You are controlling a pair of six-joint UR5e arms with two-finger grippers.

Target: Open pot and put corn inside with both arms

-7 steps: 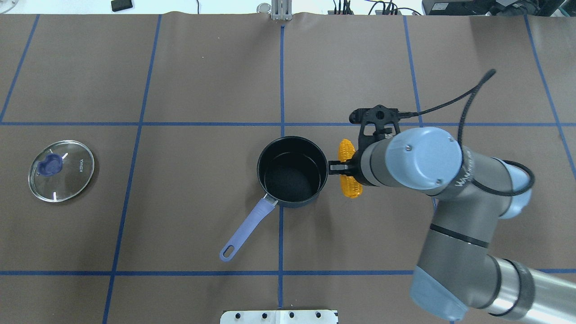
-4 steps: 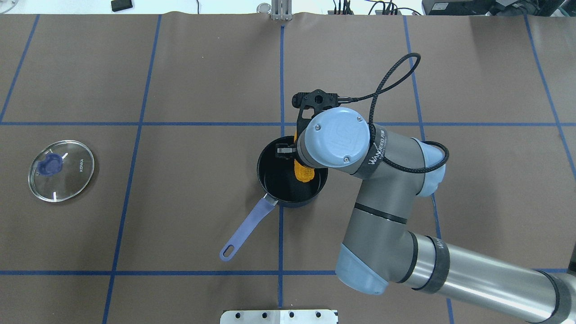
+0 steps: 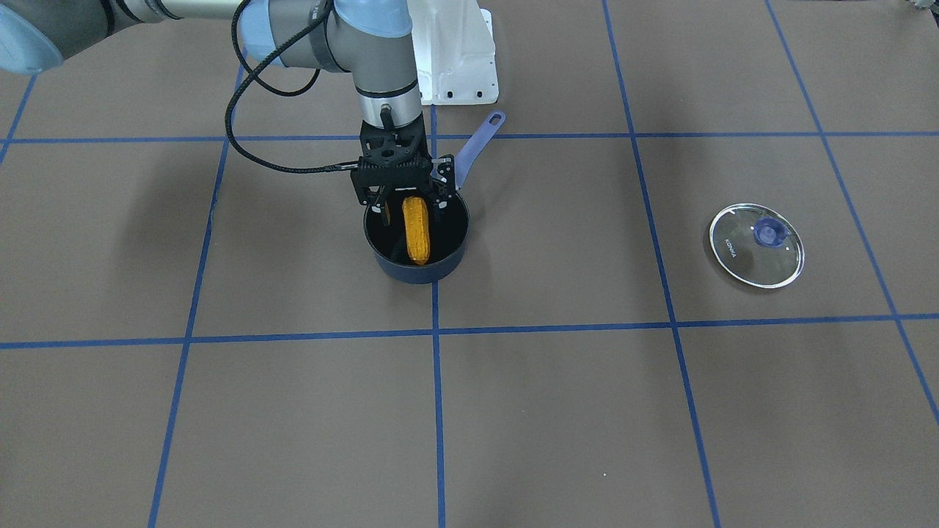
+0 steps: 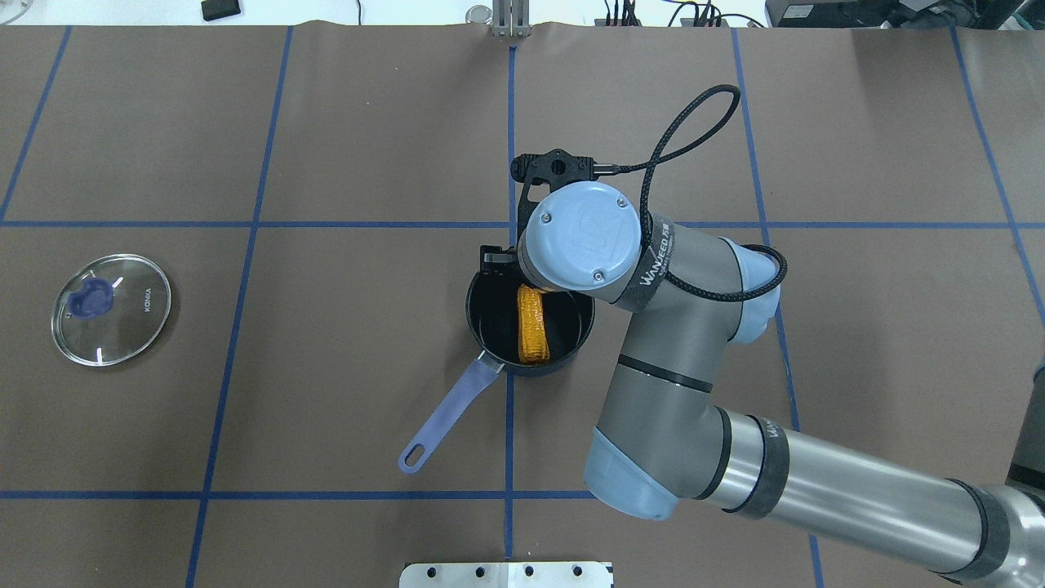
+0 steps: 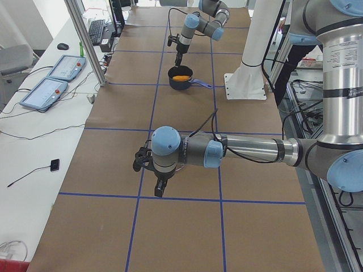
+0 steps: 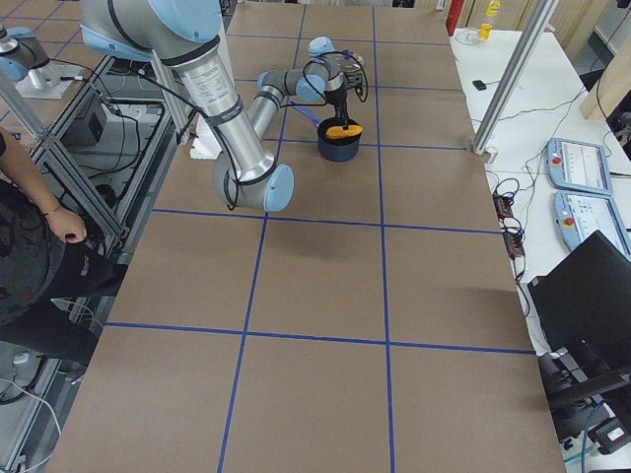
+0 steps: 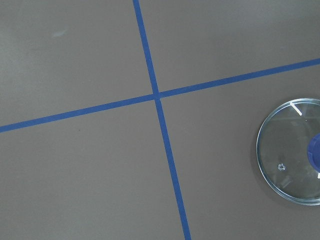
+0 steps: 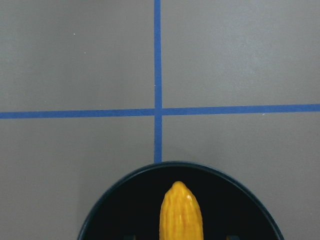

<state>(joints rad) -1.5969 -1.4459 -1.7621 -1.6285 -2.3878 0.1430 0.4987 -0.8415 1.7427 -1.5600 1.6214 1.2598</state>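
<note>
The orange-yellow corn (image 4: 532, 325) lies inside the dark open pot (image 4: 476, 314) with a purple handle, one end leaning up toward the rim. It also shows in the front view (image 3: 416, 231) and the right wrist view (image 8: 181, 212). My right gripper (image 3: 411, 211) hangs over the pot (image 3: 456, 242). Its jaws are open, one on each side of the corn and clear of it. My left gripper (image 5: 160, 191) shows only in the left side view, high over bare table, and I cannot tell whether it is open or shut.
The glass lid (image 4: 111, 309) with a blue knob lies flat on the table far to the robot's left, also in the front view (image 3: 756, 245) and the left wrist view (image 7: 295, 150). The pot handle (image 4: 445, 412) points toward the robot's base.
My right arm moved left with the corn, from beside the pot to over it. The corn has left the jaws and now lies in the pot.
</note>
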